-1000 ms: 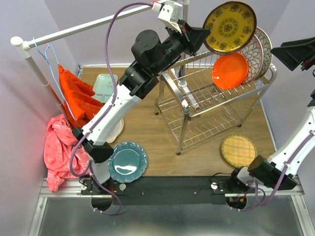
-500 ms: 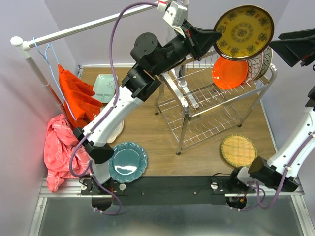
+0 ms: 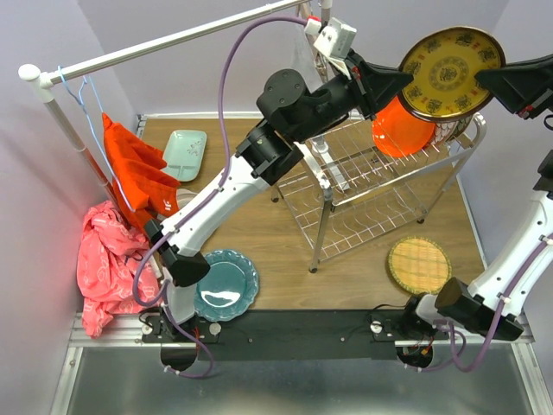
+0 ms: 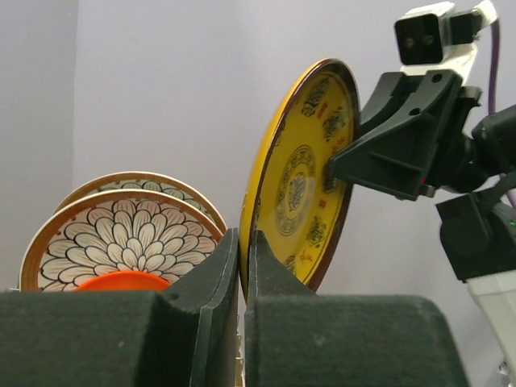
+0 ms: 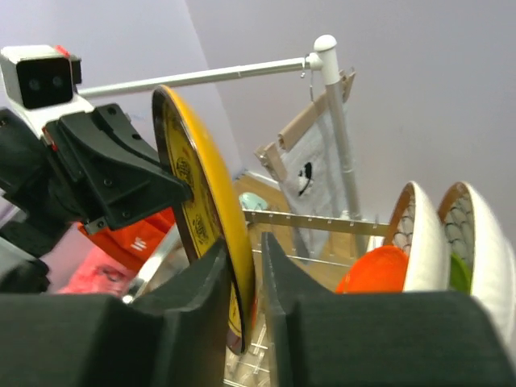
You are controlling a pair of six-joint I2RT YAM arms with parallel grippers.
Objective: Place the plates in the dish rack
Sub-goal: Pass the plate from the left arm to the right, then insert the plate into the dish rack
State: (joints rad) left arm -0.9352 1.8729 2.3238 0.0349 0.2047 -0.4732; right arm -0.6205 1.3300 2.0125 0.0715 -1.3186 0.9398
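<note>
- Black-fingered, pinched almost closed on the left rim of the dark-yellow patterned plate (image 4: pixel 302 177): left gripper (image 4: pixel 242 250).
- Held on edge in the air above the far right end of the dish rack (image 3: pixel 363 186), over the orange plate (image 3: pixel 399 131) standing there.
- Set astride the opposite rim, fingers narrowly parted: right gripper (image 5: pixel 246 246); clamped or not, cannot tell.

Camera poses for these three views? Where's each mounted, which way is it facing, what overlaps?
Top external: above, behind the bases, looking down on dish rack, left arm and right arm.
Left wrist: on the left gripper, looking along its own fingers at the dark-yellow patterned plate between them, right gripper beyond.
Right wrist: on the right gripper, facing back at that plate's rim between its own fingers, left gripper beyond.
Shared: all three show that plate; both wrist views show the floral plates and orange plate.
</note>
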